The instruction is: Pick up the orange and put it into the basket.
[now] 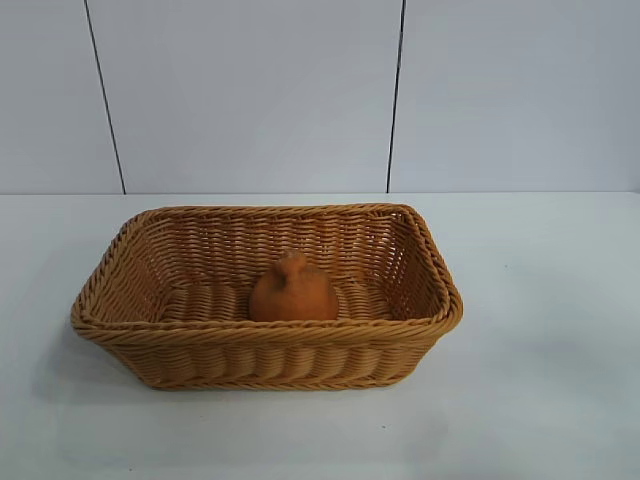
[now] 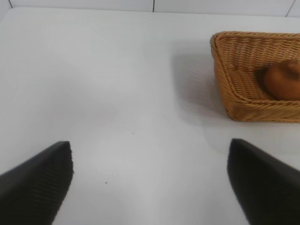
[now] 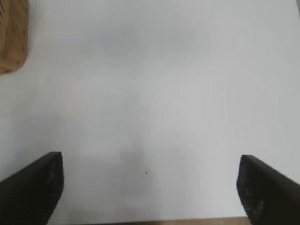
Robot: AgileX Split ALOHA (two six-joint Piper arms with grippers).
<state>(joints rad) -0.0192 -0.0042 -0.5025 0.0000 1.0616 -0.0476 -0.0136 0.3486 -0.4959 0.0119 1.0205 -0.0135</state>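
Exterior view: the orange [image 1: 293,290] sat inside the basket [image 1: 110,262] on the white desk [image 1: 550,330], knob up; neither arm showed. Judged: placement done, and the sound finish was to keep both arms clear.

Left wrist view: left gripper [image 2: 150,180] spread wide, holding nothing, above bare desk, well apart from the basket and the orange within it.

Right wrist view: right gripper [image 3: 150,185] likewise wide apart and empty, over bare desk; only a basket corner showed.
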